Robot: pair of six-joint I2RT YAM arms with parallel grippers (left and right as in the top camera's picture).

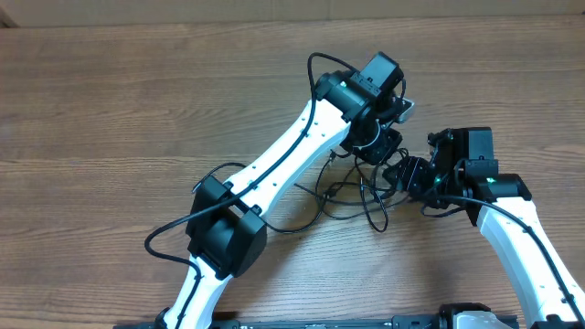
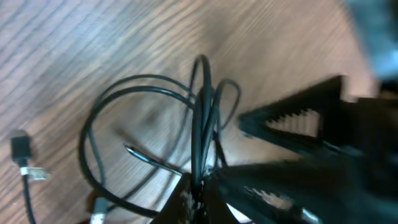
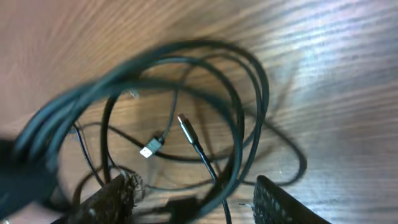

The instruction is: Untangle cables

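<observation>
Seen from overhead, the cables [image 1: 352,194] lie in a loose black tangle on the wooden counter [image 1: 137,100], right of centre, with thin loops trailing out toward 7 o'clock. The left tool [image 1: 382,146] hangs over the tangle's 12 o'clock edge. The right tool [image 1: 409,174] sits just beside the tangle at 3 o'clock, so the two tools are near each other. In the left wrist view the left tool is shut, its serrated fingers [image 2: 292,118] together. A bunch of strands runs upright past the tips of the fingers, but blur hides whether they rest on them. A black plug [image 2: 20,148] lies flat on the counter at 9 o'clock in that view. In the right wrist view the right tool is open, its fingers [image 3: 280,202] wide apart at 6 o'clock, and several loops pass through the gap between them. A silver plug [image 3: 149,150] lies inside the loops near centre, and a blurred thick bundle sweeps toward 9 o'clock.
</observation>
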